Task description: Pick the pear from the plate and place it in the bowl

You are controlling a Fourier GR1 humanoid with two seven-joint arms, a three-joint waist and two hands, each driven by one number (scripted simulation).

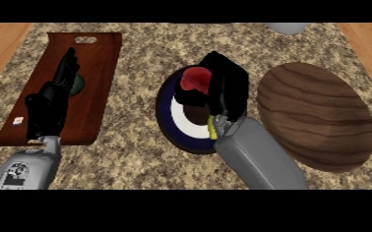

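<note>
A red pear (194,78) lies at the upper part of a round plate (169,113) with dark blue, white and brown rings, in the middle of the counter. My right hand (227,86) is over the plate, right up against the pear's right side. Its fingers curl over the top of the fruit and the thumb (190,98) sits just below it, so part of the pear is hidden. A wide wooden bowl (316,115) stands immediately right of the plate. My left hand (49,103) rests open, fingers straight, over the board at the left.
A dark wooden cutting board (94,64) with a handle slot lies at the left, and a green object (77,82) on it is partly hidden behind my left hand. A grey object (288,27) stands at the back edge. Wooden strips flank the speckled counter.
</note>
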